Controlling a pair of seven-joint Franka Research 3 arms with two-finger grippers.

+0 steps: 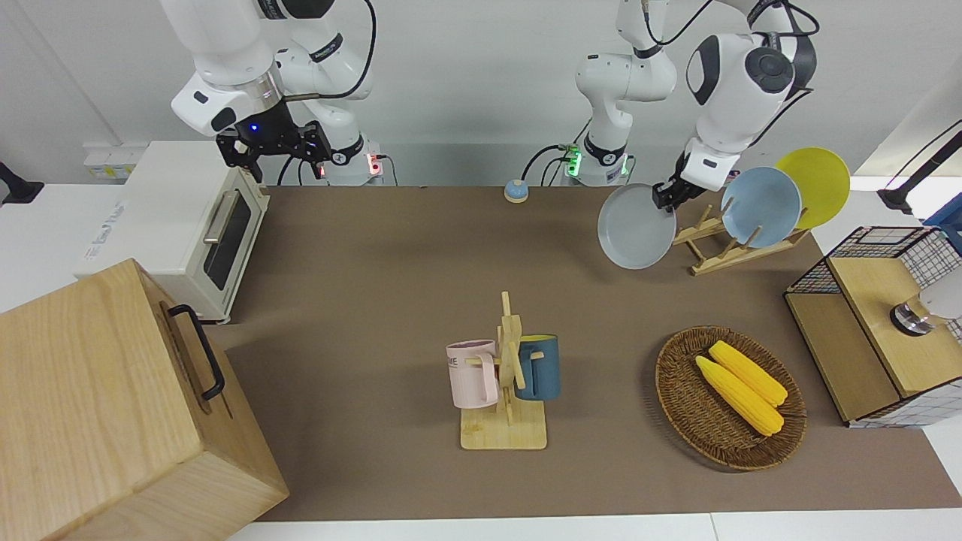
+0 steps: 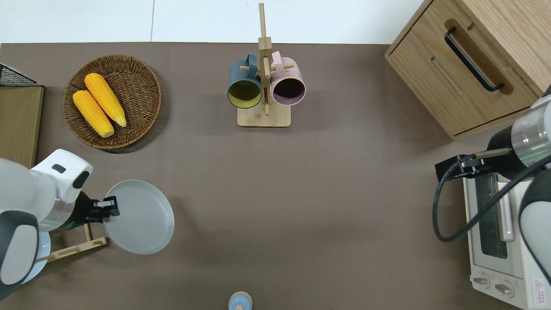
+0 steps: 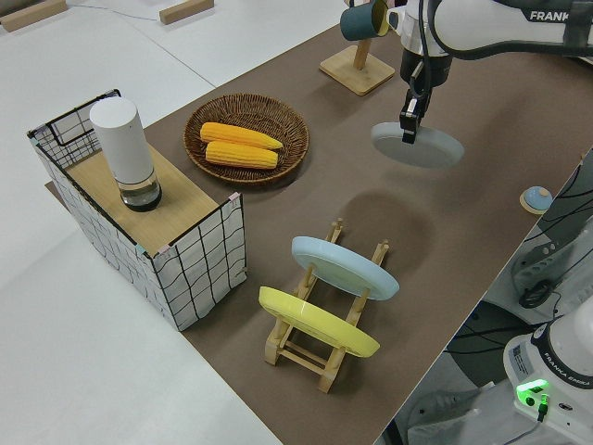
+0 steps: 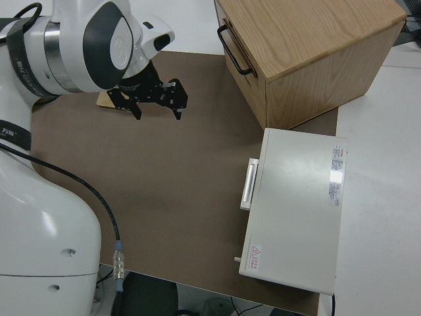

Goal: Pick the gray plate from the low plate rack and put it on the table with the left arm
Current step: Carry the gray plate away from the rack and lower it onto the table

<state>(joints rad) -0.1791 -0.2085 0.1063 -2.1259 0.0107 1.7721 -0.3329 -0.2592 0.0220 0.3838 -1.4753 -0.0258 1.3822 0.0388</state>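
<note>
You're in a robotics lab staged as a kitchen: two white arms bolted at the 12 o'clock edge of a brown-matted surface, bare white walls, trailing cables, with a toaster oven, mug stand and corn basket as props.

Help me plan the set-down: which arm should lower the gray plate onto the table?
Left. The left gripper already grips the gray plate by its rim over bare table; the right arm is parked.
</note>
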